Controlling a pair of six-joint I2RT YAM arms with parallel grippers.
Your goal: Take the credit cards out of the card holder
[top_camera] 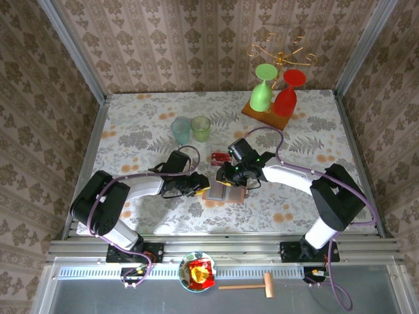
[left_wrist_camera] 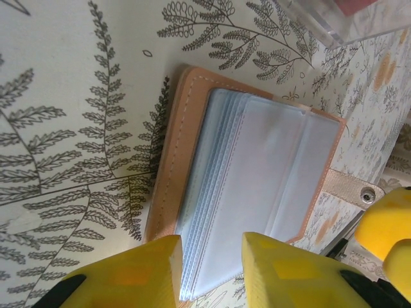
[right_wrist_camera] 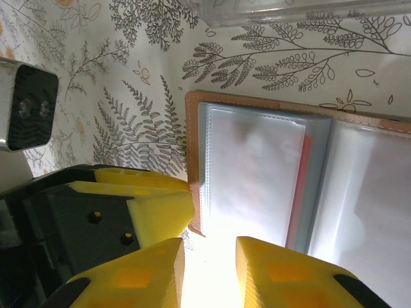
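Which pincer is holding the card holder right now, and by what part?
Cannot be told. Left pincer straddles the card holder's clear sleeve edge; right pincer hovers above the card holder. No firm grip shows.

**A:** Cloth on table [top_camera: 131,124]: pale, with fern and flower print. Far right corner: wooden board [top_camera: 262,116] carrying a green goblet [top_camera: 261,95] and a red goblet [top_camera: 286,98], close together, green to the left. A gold wire stand [top_camera: 278,51] is behind them.

**B:** Noted. Mid-table, left of centre: blue-green tumbler [top_camera: 180,129] and green tumbler [top_camera: 201,127], just beside each other. A clear plastic container [left_wrist_camera: 321,25] edge crosses the top of the left wrist view.

**A:** In front of the metal rail [top_camera: 222,247], on the grey ledge [top_camera: 98,294]: bowl [top_camera: 182,275] holding a red-and-yellow snack packet [top_camera: 200,272]. Wooden mallet [top_camera: 252,285] lies flat to its right, apart from it.

**B:** Damask wallpaper [top_camera: 196,46] on three sides.
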